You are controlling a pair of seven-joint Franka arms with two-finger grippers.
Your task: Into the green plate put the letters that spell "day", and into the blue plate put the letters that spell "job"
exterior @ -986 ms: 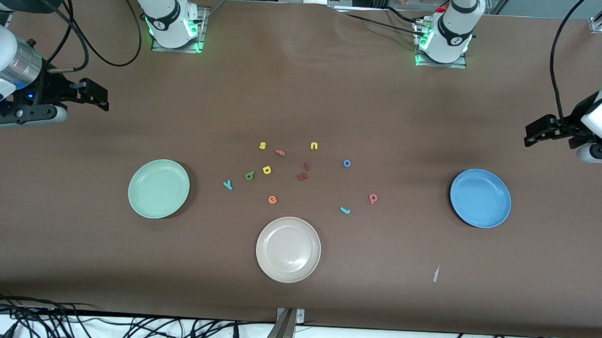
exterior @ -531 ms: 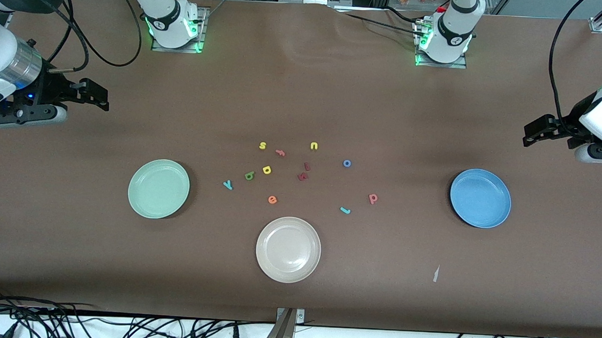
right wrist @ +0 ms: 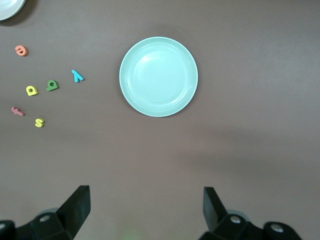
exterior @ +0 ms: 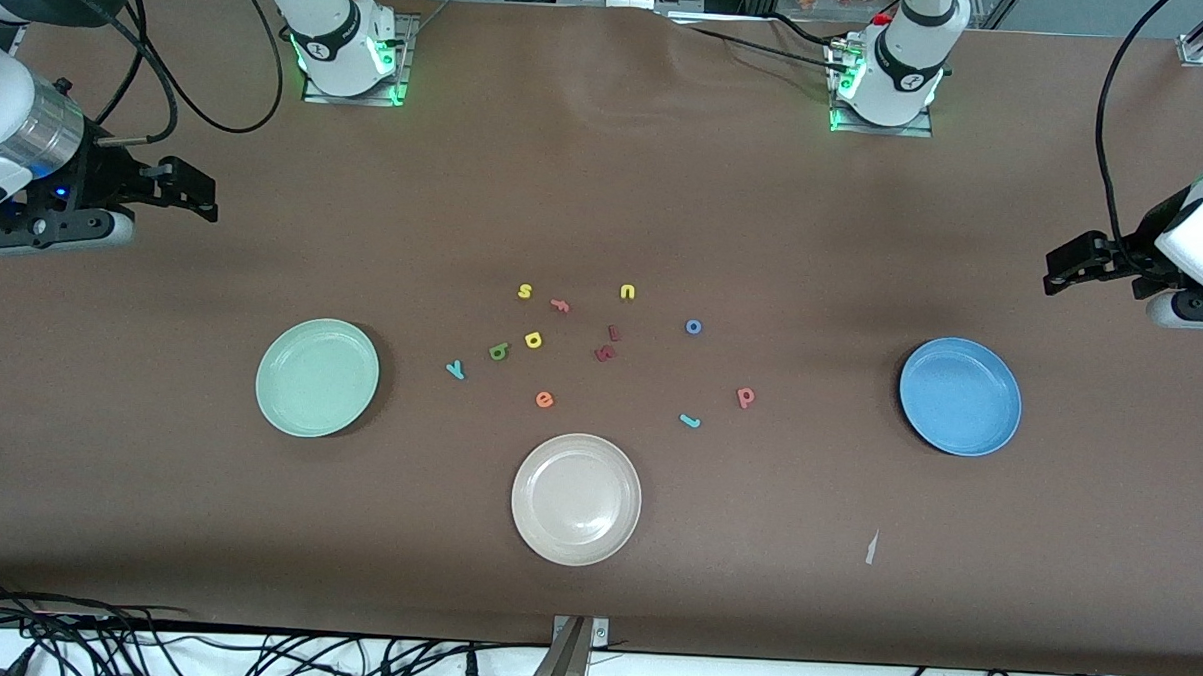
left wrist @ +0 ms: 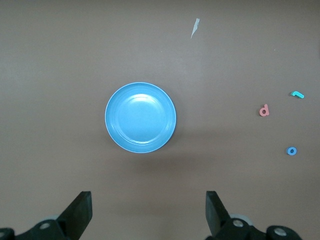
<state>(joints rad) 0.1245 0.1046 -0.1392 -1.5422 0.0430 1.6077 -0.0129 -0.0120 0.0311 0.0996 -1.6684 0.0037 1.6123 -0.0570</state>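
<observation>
Both end effectors spread, empty – left end effector (left wrist: 147, 215), right end effector (right wrist: 145, 212) | d (exterior: 533, 340), a (exterior: 499, 351) well apart | green plate (exterior: 317, 377), blue plate (exterior: 960, 396) empty

Front camera: high, facing the arm bases, takes in the whole counter (exterior: 606, 198). Left wrist camera: looks straight down from well above, blue plate (left wrist: 140, 117) centred; shares that plate (exterior: 960, 396) with front. Right wrist camera: likewise straight down over the green plate (right wrist: 159, 76), also seen in front (exterior: 317, 377).
</observation>
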